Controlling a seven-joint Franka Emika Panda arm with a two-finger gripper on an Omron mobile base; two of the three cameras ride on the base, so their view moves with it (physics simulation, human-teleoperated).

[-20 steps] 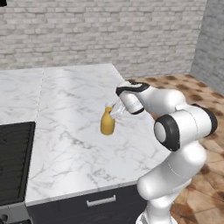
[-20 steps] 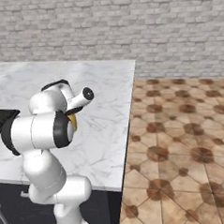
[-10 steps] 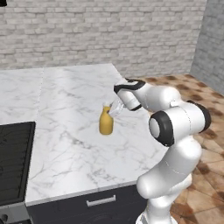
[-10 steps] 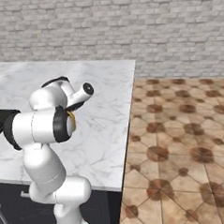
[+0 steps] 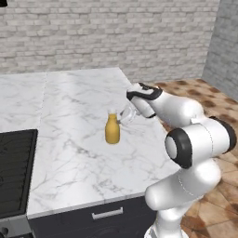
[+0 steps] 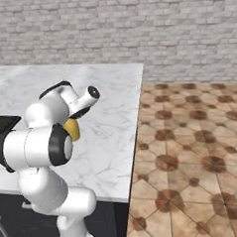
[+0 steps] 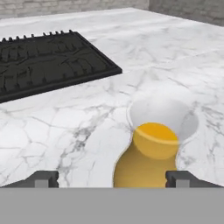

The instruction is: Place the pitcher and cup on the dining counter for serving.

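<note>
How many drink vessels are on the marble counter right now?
1: the pitcher stands upright on the dining counter, right of the cooktop, just beyond the open gripper's fingertips. A cup may be hidden outside these views.

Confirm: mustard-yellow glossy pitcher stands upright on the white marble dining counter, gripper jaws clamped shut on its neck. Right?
Not quite. The gripper is open: in the hand view its fingertips stand wide apart, clear of the mustard-yellow glossy pitcher. The rest holds: it stands upright on the white marble dining counter.

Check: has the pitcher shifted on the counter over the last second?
Yes. The pitcher stands upright on the marble dining counter, slightly closer to the cooktop.
</note>
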